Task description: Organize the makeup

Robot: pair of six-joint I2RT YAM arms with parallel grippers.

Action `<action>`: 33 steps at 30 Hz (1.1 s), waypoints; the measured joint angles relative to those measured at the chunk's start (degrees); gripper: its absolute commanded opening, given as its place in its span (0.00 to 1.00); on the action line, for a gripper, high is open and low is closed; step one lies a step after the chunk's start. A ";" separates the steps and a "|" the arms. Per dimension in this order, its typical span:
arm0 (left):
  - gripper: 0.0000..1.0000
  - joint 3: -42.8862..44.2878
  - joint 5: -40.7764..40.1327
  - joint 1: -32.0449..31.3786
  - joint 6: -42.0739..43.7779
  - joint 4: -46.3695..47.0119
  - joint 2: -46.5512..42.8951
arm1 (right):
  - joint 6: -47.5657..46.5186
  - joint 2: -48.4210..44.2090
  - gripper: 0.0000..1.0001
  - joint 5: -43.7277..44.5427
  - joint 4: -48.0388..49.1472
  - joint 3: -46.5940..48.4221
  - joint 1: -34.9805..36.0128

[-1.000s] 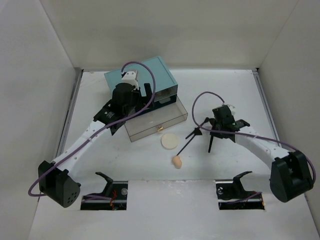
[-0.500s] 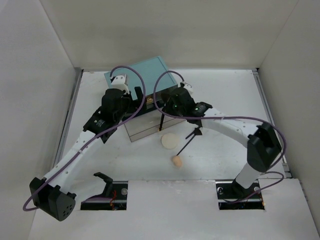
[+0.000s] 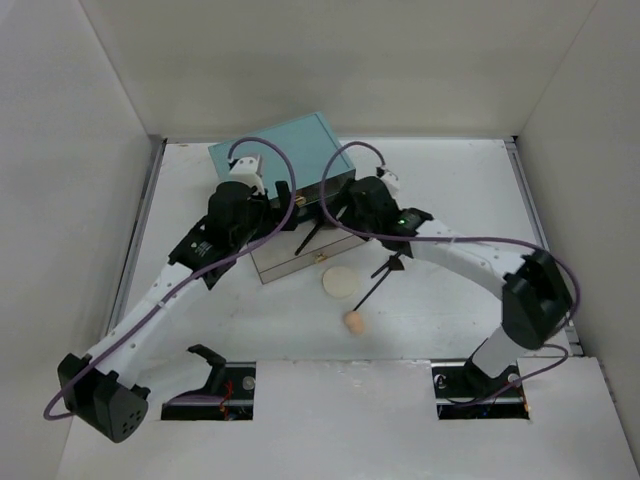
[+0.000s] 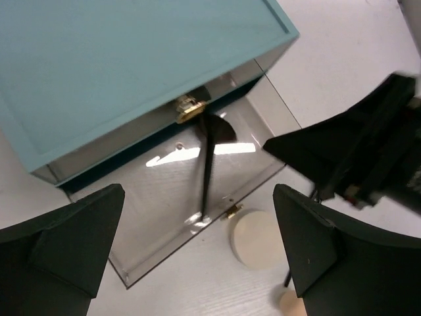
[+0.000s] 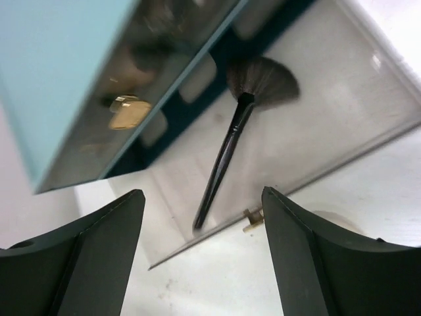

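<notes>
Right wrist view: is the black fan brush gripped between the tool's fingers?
No. The fan brush lies loose in the open clear drawer, and the right tool stands open, its fingers touching nothing.

White table (image 3: 450, 180), plain white walls (image 3: 330, 60)

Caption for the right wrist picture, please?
Black fan brush in the open clear drawer of the teal box, below the open right pincer.

The drawer (image 4: 164, 191) sticks out in front of the box (image 4: 131, 59). A brush (image 5: 223, 163) lies in the drawer. The puff (image 3: 341, 282) sits just in front of the drawer, the sponge (image 3: 353, 322) farther in front. Another brush (image 3: 378, 284) lies by the drawer's front right corner.
</notes>
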 measured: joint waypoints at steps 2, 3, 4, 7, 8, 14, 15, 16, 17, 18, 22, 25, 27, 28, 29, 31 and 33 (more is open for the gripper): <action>1.00 0.26 1.16 -2.19 0.02 0.20 2.12 | -0.83 -6.54 0.78 0.37 1.11 -4.20 -1.66; 1.00 0.66 1.88 -3.52 0.04 0.35 3.74 | -1.11 -10.40 0.78 0.66 1.46 -6.56 -3.10; 1.00 1.11 2.51 -4.98 0.09 0.66 5.66 | -1.42 -14.25 0.78 1.07 1.88 -8.85 -4.98; 1.00 3.10 4.59 -9.68 0.59 1.31 12.31 | -2.43 -24.59 0.77 2.14 2.99 -15.58 -11.80; 1.00 3.96 5.33 -11.56 0.96 1.51 14.78 | -2.86 -28.13 0.77 2.47 2.95 -18.14 -14.73; 0.90 7.74 10.82 -22.43 3.91 2.25 26.03 | -6.45 -41.88 0.78 3.54 -1.11 -26.80 -28.76; 0.88 8.98 11.96 -23.98 4.37 2.23 28.00 | -7.10 -43.23 0.78 3.52 -1.73 -27.54 -30.40; 0.85 10.40 13.22 -25.40 4.76 2.32 30.14 | -7.65 -44.50 0.78 3.52 -2.21 -28.30 -31.95; 0.81 11.89 14.47 -26.64 5.14 2.47 32.35 | -8.07 -45.55 0.78 3.45 -2.45 -29.09 -33.24; 0.79 13.11 15.50 -27.47 5.38 2.64 34.45 | -8.52 -46.45 0.78 3.43 -2.73 -29.81 -34.32; 0.70 19.26 17.88 -28.85 6.36 1.95 44.78 | -10.12 -48.89 0.78 2.40 -3.89 -32.24 -38.14; 0.57 23.71 17.11 -28.63 6.97 0.61 52.24 | -11.04 -49.62 0.78 1.07 -4.42 -32.96 -39.43; 0.54 25.79 15.30 -28.57 7.67 -0.61 55.67 | -11.52 -50.01 0.78 0.33 -4.83 -33.27 -39.71; 0.52 26.64 13.99 -28.59 8.04 -1.27 57.05 | -11.76 -50.18 0.78 -0.02 -4.87 -33.35 -39.71; 0.51 27.28 12.55 -28.70 8.41 -1.86 58.07 | -11.87 -50.34 0.78 -0.26 -4.87 -33.46 -39.71; 0.47 28.61 10.01 -29.14 8.94 -2.34 58.86 | -12.09 -50.71 0.78 -0.57 -4.85 -33.81 -39.74; 0.43 29.66 7.80 -29.55 9.53 -3.13 59.56 | -12.28 -50.95 0.78 -0.76 -4.96 -34.12 -39.78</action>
